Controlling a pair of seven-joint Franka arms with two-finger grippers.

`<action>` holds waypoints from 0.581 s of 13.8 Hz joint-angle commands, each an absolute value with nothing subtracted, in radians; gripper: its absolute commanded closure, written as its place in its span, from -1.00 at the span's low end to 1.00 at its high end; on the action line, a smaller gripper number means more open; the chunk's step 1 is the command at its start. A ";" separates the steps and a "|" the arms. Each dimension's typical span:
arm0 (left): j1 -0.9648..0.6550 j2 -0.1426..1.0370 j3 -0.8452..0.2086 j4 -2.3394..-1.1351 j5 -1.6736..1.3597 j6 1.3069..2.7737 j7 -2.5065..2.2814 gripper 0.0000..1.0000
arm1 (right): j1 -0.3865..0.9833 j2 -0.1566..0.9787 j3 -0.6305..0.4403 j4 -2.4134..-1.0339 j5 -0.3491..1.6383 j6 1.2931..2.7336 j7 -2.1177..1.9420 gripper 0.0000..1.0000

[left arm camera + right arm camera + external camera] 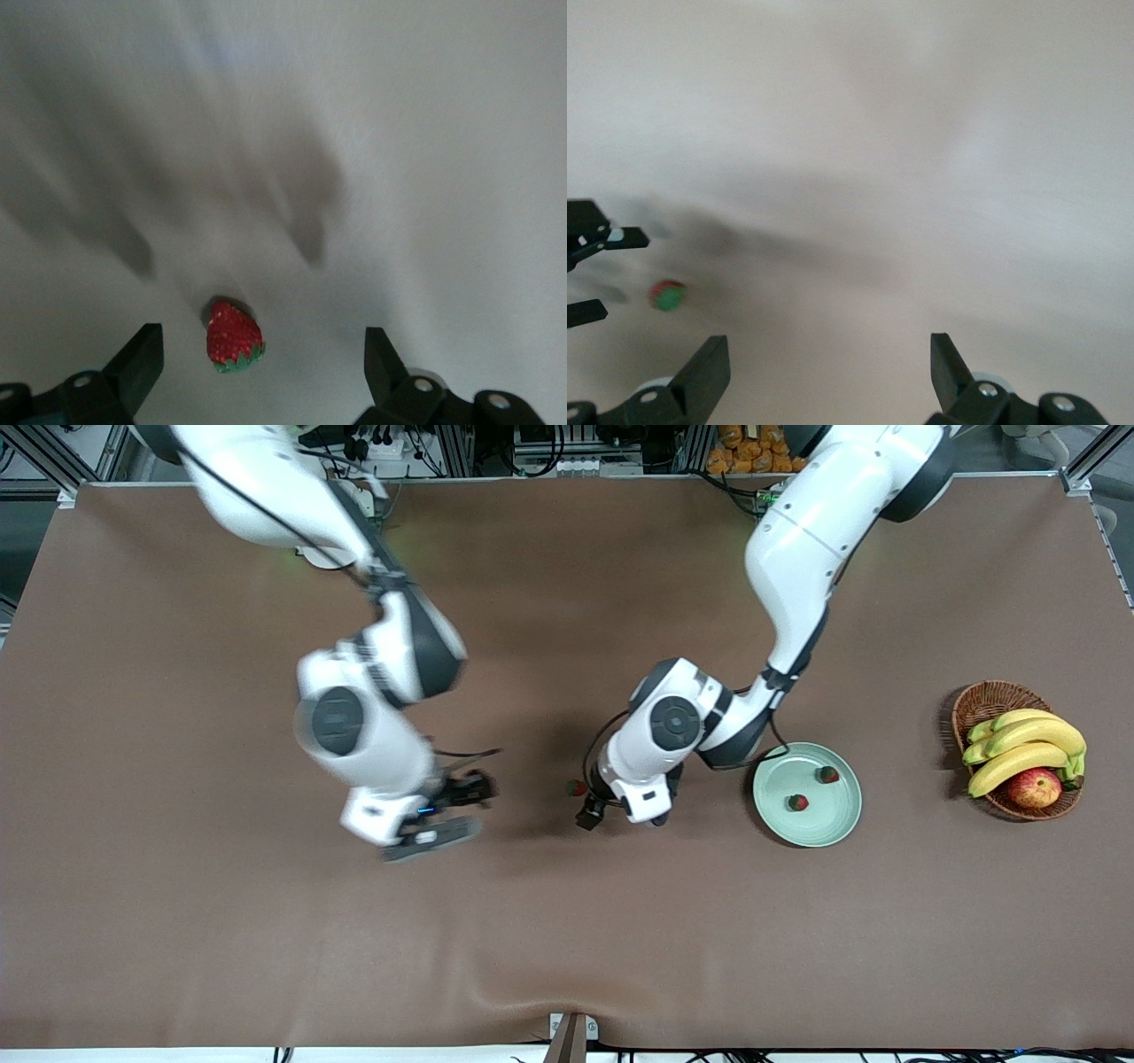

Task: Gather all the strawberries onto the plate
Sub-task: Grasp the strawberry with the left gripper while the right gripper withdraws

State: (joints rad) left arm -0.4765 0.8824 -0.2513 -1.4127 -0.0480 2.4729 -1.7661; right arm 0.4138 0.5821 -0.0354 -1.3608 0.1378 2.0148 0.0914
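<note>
Strawberries: two on plate [828, 819], one [577, 787] on table under left gripper [257, 359], jaws spread; right gripper [828, 372] likewise empty.

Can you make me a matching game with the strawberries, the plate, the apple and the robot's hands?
Things:
1. Loose strawberry
2. Two strawberries
3. Apple
4. Left gripper
5. Right gripper

Where or how:
A. In the wicker basket with the bananas
B. Open, over bare table, toward the right arm's end
C. On the mint-green plate
D. Lying on the brown table, not on the plate
E. Open, right above the loose strawberry

Pairs: 1-D, 2-C, 3-A, 4-E, 5-B
</note>
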 commanded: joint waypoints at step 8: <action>-0.591 0.946 -0.166 -1.344 -0.021 2.471 -1.813 -0.27 | 0.040 0.152 -0.028 -1.450 0.091 1.594 0.058 -1.00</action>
